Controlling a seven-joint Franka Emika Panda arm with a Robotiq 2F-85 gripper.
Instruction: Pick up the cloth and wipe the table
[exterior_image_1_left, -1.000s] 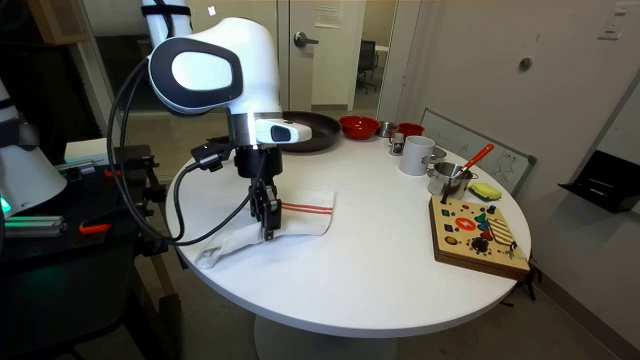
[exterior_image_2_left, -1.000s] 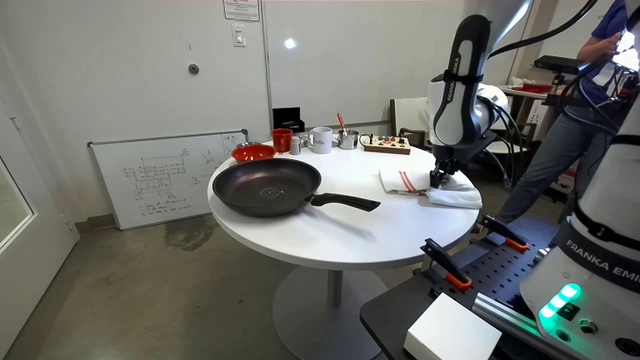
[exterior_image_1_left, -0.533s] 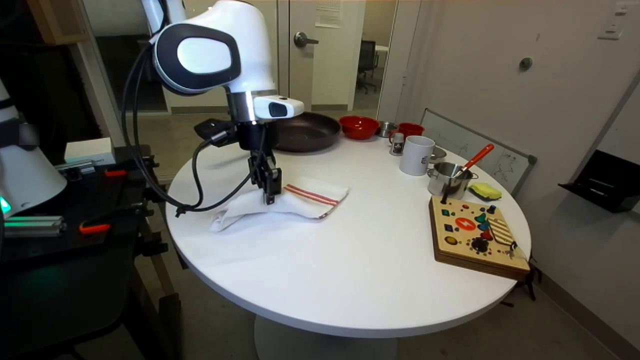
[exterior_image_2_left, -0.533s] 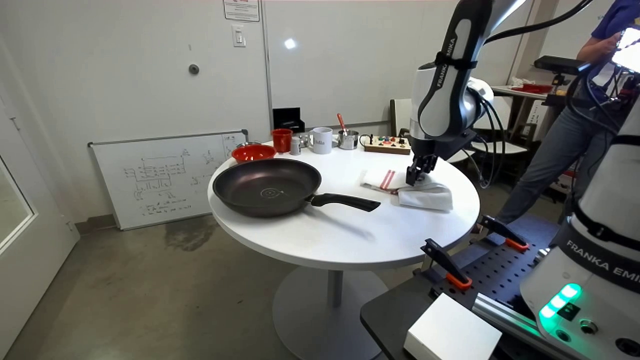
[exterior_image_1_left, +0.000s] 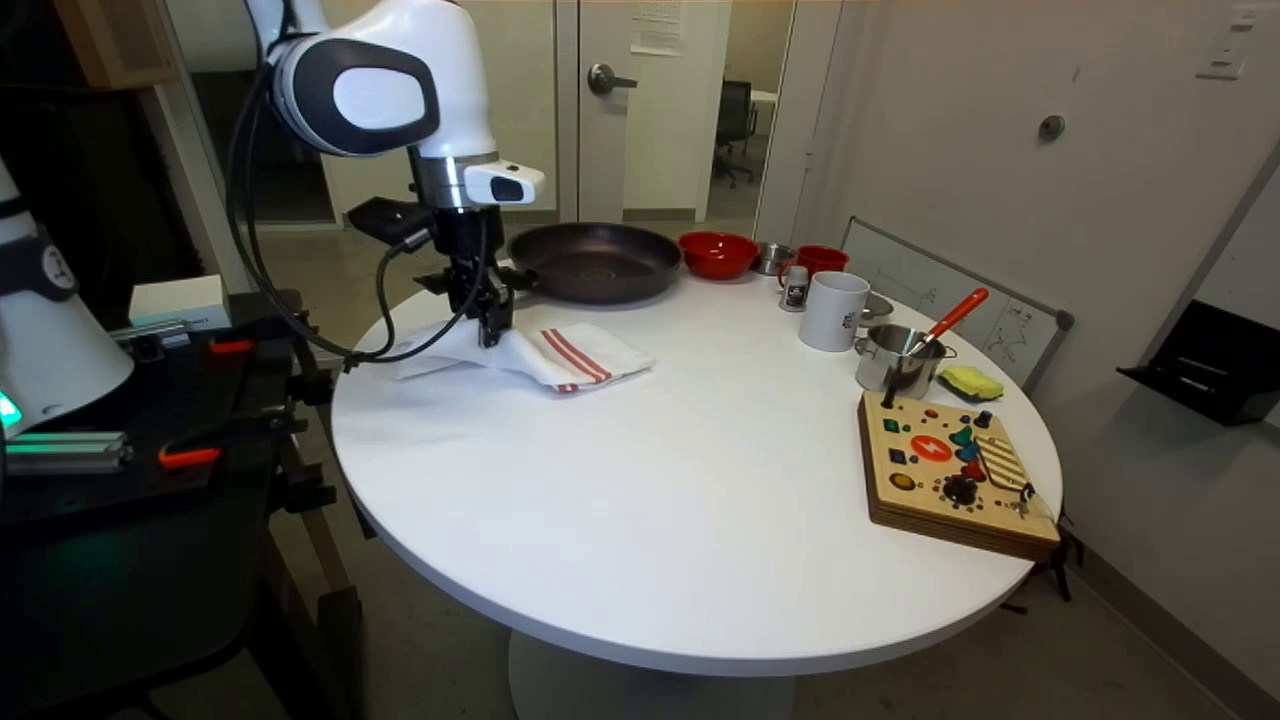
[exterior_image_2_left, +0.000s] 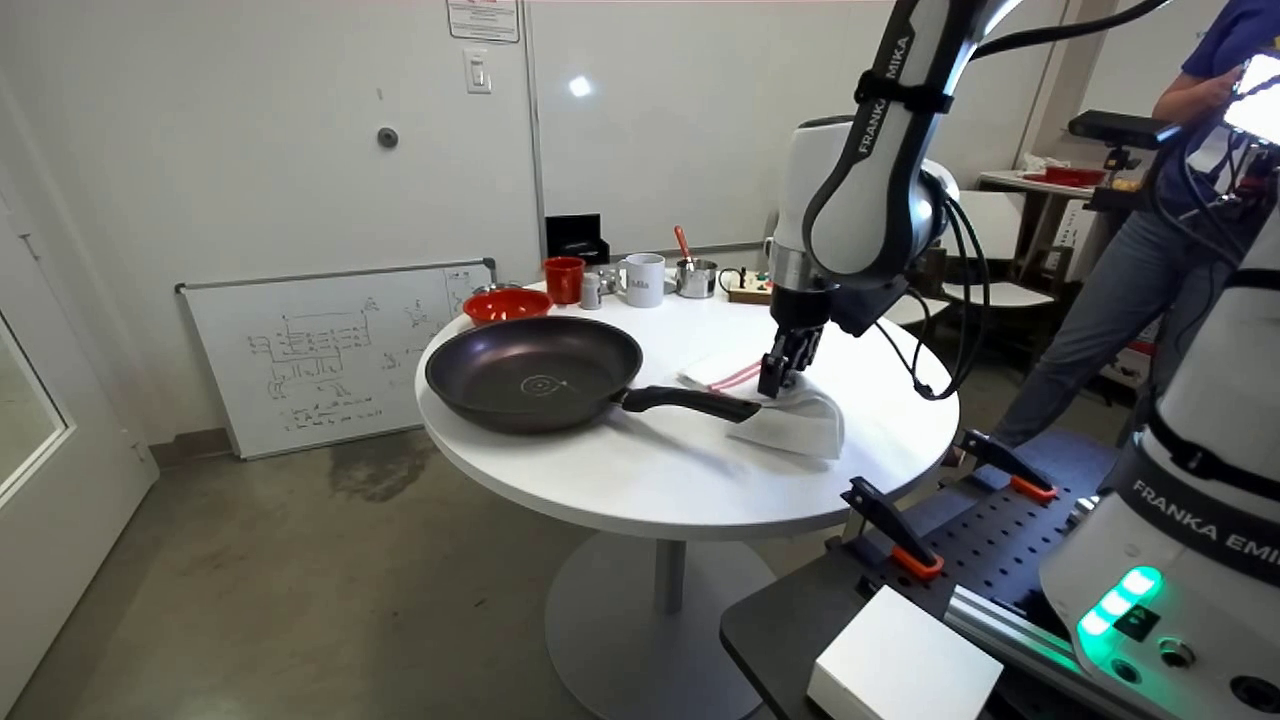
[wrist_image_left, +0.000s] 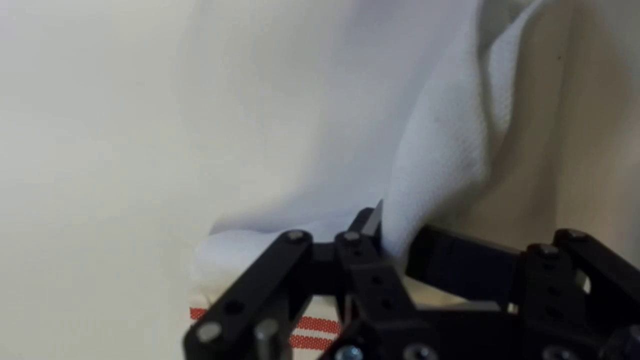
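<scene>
The white cloth with reddish stripes (exterior_image_1_left: 600, 352) lies bunched on the round white table (exterior_image_1_left: 700, 520); it also shows in an exterior view (exterior_image_2_left: 800, 425). My gripper (exterior_image_1_left: 490, 338) points down at the cloth, low over the table; it shows in an exterior view (exterior_image_2_left: 770, 385) too. In the wrist view, a fold of the cloth (wrist_image_left: 440, 140) stands pinched between the two fingers of the gripper (wrist_image_left: 395, 237). Part of the cloth trails flat on the table, stripes outward. The fingertips' lowest ends are hidden by the cloth.
A dark frying pan (exterior_image_2_left: 530, 375) stands near the cloth, its handle (exterior_image_2_left: 690, 402) overlapping the cloth's edge in that view. A red bowl (exterior_image_1_left: 718, 256), a white mug (exterior_image_1_left: 833, 312), a steel pot (exterior_image_1_left: 895, 362), a yellow-green sponge (exterior_image_1_left: 970, 382) and a wooden board (exterior_image_1_left: 950, 480) stand along the rim.
My gripper has dragged the cloth across the table towards the frying pan and its handle. The cloth has turned and bunched a little. The other objects have not moved.
</scene>
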